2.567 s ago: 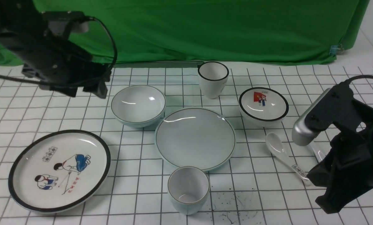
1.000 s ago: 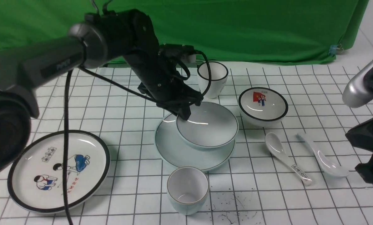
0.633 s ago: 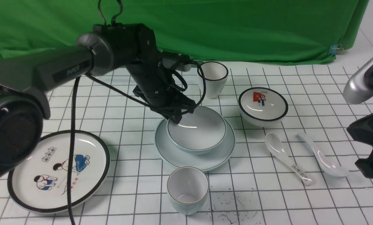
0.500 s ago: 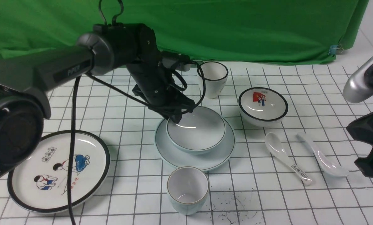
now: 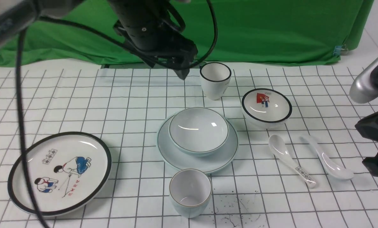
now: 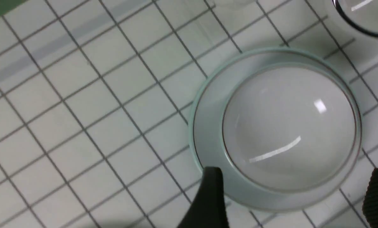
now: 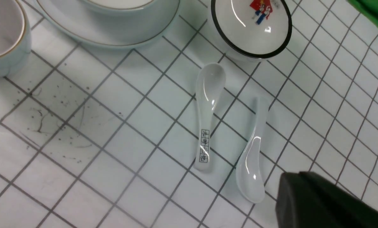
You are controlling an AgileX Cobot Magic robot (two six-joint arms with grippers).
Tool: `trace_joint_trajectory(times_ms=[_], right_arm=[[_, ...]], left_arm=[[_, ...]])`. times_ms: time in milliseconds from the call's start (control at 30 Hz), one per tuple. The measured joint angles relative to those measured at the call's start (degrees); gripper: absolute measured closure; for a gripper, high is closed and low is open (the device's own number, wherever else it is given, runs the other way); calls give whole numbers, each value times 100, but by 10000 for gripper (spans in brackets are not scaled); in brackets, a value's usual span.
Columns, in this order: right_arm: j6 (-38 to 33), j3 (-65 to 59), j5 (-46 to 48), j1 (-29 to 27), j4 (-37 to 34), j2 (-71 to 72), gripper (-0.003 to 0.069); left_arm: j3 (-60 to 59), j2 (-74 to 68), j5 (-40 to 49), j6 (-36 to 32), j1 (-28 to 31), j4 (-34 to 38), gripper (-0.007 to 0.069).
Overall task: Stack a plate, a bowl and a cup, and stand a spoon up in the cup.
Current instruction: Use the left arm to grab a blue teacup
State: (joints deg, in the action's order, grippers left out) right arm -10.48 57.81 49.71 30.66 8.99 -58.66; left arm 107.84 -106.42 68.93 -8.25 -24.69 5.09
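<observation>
My left gripper (image 6: 295,190) had let go of the bowl (image 5: 199,130) and risen clear, its fingers wide apart with nothing between them. The bowl now sat level in the plate (image 5: 176,158) (a little toward the far side), so I judged the first stacking step done. The cup (image 5: 190,191) stood on the table just in front of the plate, next in line. The spoon (image 5: 326,158) lay untouched near the right gripper (image 5: 377,164), and that one was closed.
</observation>
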Motion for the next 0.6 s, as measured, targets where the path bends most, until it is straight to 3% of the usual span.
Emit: trace_joint_trajectory(times_ms=[167, 333, 600], right_arm=[[12, 0, 6, 0, 6, 0, 627], [35, 0, 27, 0, 6, 0, 622], [76, 0, 118, 0, 12, 0, 618]], left_arm=[[-1741, 882, -150, 227, -529, -100, 67], [-3374, 1127, -1262, 582, -944, -93, 67], [-4360, 840, -2791, 825, -1008, 209, 85]])
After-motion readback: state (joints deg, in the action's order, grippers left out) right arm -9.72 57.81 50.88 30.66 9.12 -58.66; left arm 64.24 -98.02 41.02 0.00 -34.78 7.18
